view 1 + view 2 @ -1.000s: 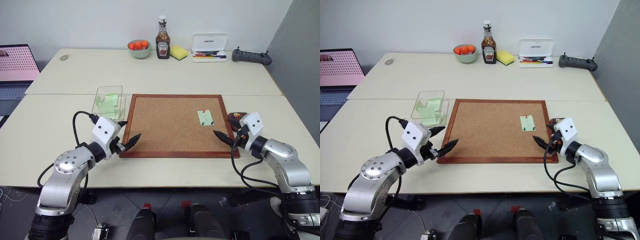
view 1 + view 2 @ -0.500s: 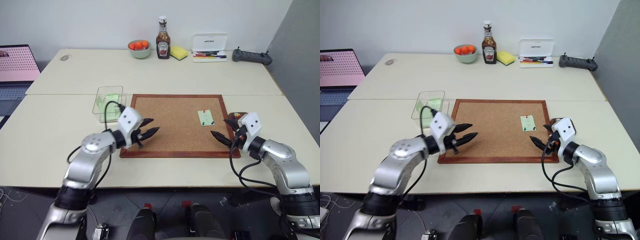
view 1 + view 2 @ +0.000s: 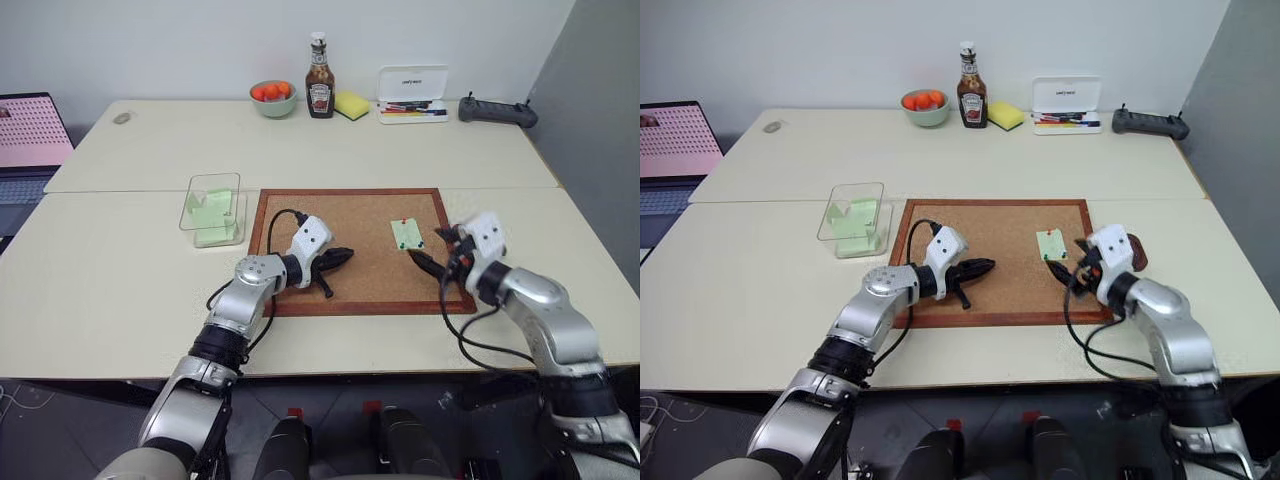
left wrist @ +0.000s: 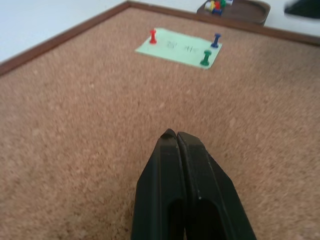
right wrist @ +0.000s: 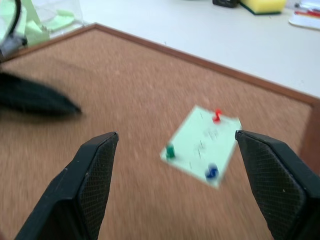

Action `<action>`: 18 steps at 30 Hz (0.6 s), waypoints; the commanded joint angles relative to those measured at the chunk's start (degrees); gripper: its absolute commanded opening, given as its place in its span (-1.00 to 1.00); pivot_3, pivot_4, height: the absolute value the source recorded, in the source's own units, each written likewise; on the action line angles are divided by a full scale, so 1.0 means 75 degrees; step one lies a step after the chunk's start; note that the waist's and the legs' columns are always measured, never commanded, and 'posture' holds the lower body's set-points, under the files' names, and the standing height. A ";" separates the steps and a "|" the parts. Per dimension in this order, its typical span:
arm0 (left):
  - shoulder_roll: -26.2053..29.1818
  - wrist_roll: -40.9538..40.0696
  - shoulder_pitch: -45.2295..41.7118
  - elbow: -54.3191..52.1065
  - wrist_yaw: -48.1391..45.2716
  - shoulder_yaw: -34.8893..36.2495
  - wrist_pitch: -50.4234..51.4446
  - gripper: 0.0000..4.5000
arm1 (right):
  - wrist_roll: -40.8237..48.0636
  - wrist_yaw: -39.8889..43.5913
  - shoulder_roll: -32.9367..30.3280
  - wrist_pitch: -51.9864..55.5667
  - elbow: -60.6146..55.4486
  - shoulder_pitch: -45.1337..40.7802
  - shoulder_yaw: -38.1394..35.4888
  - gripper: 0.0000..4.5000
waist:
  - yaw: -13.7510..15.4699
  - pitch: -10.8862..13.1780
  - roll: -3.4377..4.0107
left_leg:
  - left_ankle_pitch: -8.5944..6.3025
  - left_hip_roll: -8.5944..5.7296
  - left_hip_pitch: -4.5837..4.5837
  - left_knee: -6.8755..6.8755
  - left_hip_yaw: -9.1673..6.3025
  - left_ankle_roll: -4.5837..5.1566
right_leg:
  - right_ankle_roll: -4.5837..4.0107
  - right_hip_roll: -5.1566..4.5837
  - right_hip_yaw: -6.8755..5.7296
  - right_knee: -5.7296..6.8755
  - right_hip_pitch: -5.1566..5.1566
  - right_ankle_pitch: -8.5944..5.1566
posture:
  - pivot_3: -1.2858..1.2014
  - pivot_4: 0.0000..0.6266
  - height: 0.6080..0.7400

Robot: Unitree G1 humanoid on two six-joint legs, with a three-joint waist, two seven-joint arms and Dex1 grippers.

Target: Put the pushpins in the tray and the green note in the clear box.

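Green note (image 4: 178, 46) pinned on cork board (image 3: 350, 275), pale table (image 3: 130, 290).

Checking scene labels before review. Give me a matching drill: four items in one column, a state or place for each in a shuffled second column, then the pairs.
Column one:
1. left claw
2. right claw
3. green note
4. tray

Column two:
A. pinned on the cork board by three pushpins
B. shut, over bare cork
C. past the board's edge, small coloured pieces inside
D. open, fingers wide either side of the note

Pairs: 1-B, 2-D, 3-A, 4-C
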 commanded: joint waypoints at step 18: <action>0.0021 0.0476 0.0130 0.0244 -0.0315 -0.0120 -0.0321 -1.00 | -0.1651 -0.0458 0.0892 -0.1921 0.5860 -0.3501 0.0551 -0.02 | -0.0014 -0.0003 0.0005 | 0.0000 -0.0002 0.0009 -0.0002 0.0006 0.0001 | 0.0002 -0.0002 0.0009 0.0006 0.0004 0.0004 | 0.03 -0.52 1.00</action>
